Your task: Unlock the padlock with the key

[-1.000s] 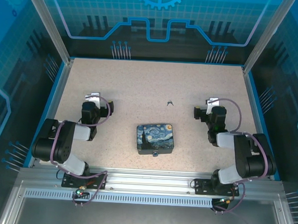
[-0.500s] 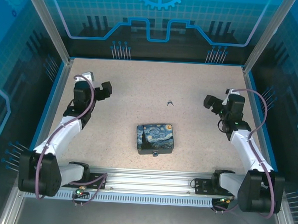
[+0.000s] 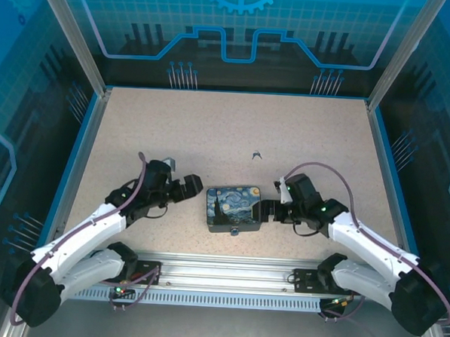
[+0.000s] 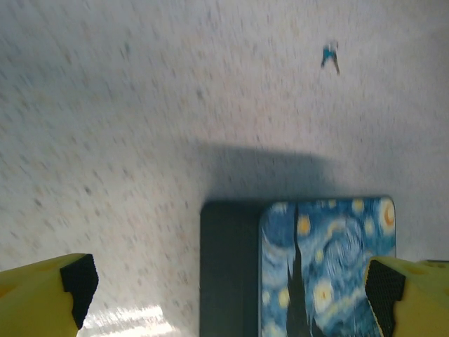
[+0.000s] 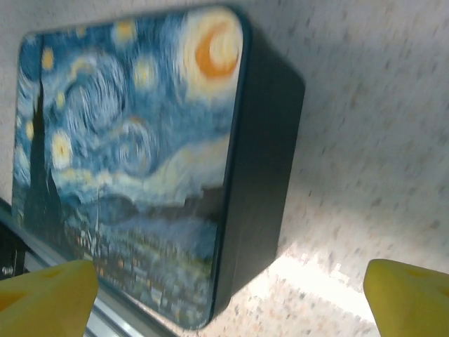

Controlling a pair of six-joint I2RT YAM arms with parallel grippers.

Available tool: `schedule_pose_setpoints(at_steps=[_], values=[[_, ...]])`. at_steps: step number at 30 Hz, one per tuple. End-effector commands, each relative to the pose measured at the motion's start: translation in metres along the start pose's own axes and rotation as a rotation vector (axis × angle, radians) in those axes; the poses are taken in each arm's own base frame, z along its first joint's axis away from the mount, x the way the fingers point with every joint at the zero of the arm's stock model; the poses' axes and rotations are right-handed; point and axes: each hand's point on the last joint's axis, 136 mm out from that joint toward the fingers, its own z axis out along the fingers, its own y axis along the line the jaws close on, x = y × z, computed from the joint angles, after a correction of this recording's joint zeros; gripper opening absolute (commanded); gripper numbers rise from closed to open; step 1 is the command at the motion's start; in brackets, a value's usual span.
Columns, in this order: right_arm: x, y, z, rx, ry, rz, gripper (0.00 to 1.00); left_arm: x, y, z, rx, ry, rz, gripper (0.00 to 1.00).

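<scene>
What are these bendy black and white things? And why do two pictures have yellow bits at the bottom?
They are two robot arms, bolted at the near edge of the table. One picture looks down from above. The other two come from a small camera on each wrist, so the yellow bits are that arm's own fingers. On the table sits a box painted with a starry night. A tiny padlock sits at its near edge, and a tiny key lies farther back, alone. The left claw is beside the box's left side, the right claw beside its right. Both claws are open and hold nothing.
</scene>
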Motion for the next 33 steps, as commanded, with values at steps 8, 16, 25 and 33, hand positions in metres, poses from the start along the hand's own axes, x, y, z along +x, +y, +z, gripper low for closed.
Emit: schedule_pose_setpoints(at_steps=[8,16,25,33], values=[[0.007,0.001,0.019,0.038,0.011,0.112,0.90,0.035,-0.012,0.034,0.037,0.110,-0.086,0.99],[-0.015,0.040,0.029,-0.051,0.018,0.066,0.44,0.033,-0.034,0.058,0.120,0.138,-0.143,0.99],[-0.047,0.075,0.047,-0.109,0.009,0.055,0.29,0.005,-0.037,0.070,0.118,0.088,-0.157,0.99],[-0.092,0.096,0.070,-0.103,-0.023,0.056,0.36,-0.034,-0.031,0.084,0.096,0.042,-0.148,0.99]])
